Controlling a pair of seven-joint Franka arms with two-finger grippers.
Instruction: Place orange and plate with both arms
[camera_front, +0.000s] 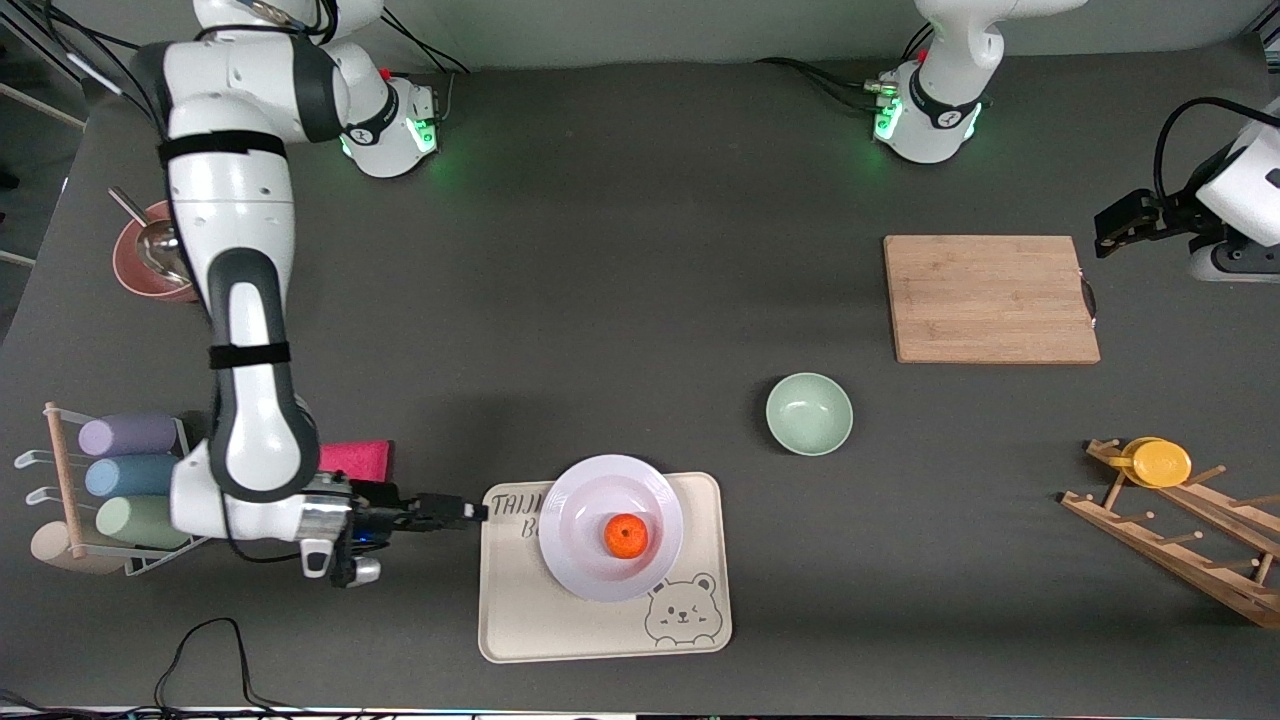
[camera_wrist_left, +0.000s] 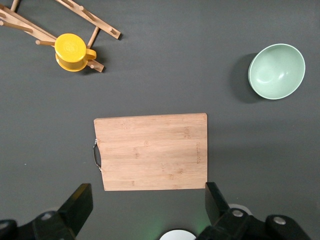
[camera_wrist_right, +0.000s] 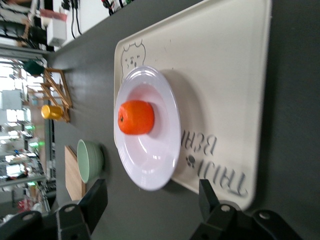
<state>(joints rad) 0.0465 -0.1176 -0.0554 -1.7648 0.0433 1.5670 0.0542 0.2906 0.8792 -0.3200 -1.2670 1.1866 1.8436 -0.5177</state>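
The orange (camera_front: 627, 536) lies in the pale plate (camera_front: 575, 500), which rests on the cream bear tray (camera_front: 560, 630). My right gripper (camera_front: 472, 512) is low, beside the tray's edge toward the right arm's end of the table, open and empty. In the right wrist view the open gripper (camera_wrist_right: 152, 200) faces the plate (camera_wrist_right: 150, 172), the orange (camera_wrist_right: 136, 117) and the tray (camera_wrist_right: 220, 75), with nothing between its fingers. My left gripper (camera_front: 1105, 238) hangs raised beside the cutting board, open and empty. In the left wrist view (camera_wrist_left: 147, 200) it is over bare table next to the board.
A wooden cutting board (camera_front: 990, 298) (camera_wrist_left: 150, 150) and a mint-green bowl (camera_front: 809, 413) (camera_wrist_left: 276, 71) lie toward the left arm's end. A wooden rack (camera_front: 1180, 545) holds a yellow cup (camera_front: 1160, 462). A rack of pastel cups (camera_front: 130, 475), a pink sponge (camera_front: 355, 458) and a pink bowl (camera_front: 150, 265) sit beside the right arm.
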